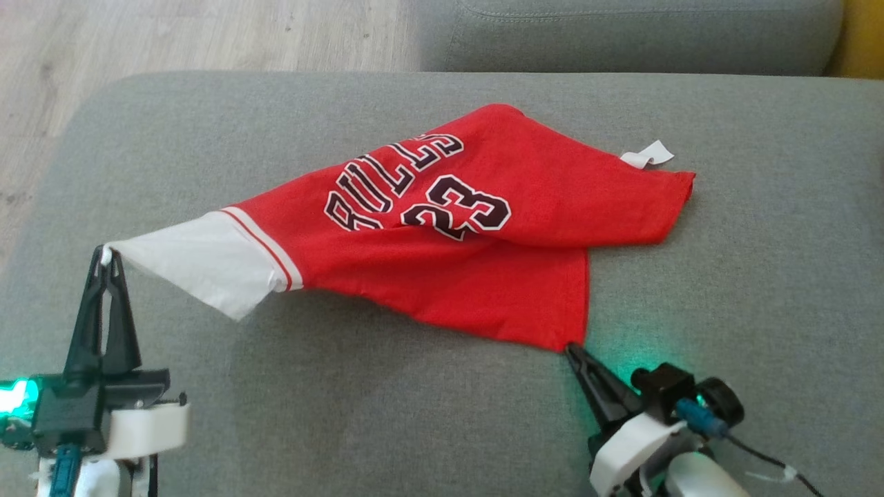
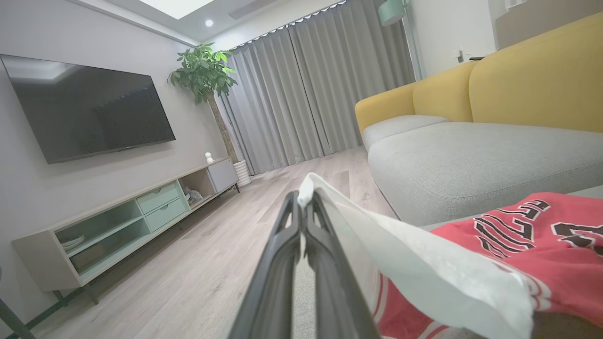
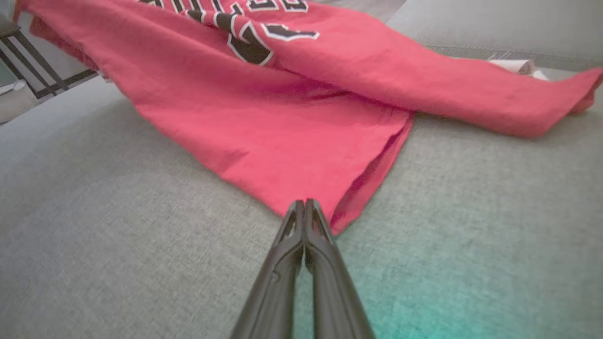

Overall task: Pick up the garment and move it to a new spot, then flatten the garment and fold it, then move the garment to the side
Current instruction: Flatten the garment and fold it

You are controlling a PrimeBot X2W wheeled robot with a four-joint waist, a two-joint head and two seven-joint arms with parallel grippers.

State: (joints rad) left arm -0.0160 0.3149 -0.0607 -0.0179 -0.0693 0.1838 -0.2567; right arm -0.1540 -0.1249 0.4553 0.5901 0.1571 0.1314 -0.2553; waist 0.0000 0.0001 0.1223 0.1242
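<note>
The garment [image 1: 483, 241] is a red jersey with dark lettering and a white sleeve, lying partly bunched on the grey sofa cushion [image 1: 414, 414]. My left gripper [image 1: 107, 252] is shut on the tip of the white sleeve, which it holds pulled up and out to the left; the left wrist view shows the white cloth pinched at the gripper [image 2: 304, 200], with the garment [image 2: 541, 245] trailing right. My right gripper [image 1: 570, 348] is shut on the near red hem corner, low on the cushion. In the right wrist view the gripper [image 3: 305, 203] meets the garment [image 3: 292, 117] at that corner.
A white tag [image 1: 648, 155] sticks out at the garment's far right edge. A second grey cushion [image 1: 621, 34] lies beyond, and wooden floor [image 1: 138, 34] at the far left. The left wrist view shows a TV cabinet [image 2: 118, 221] and a yellow sofa back [image 2: 518, 80].
</note>
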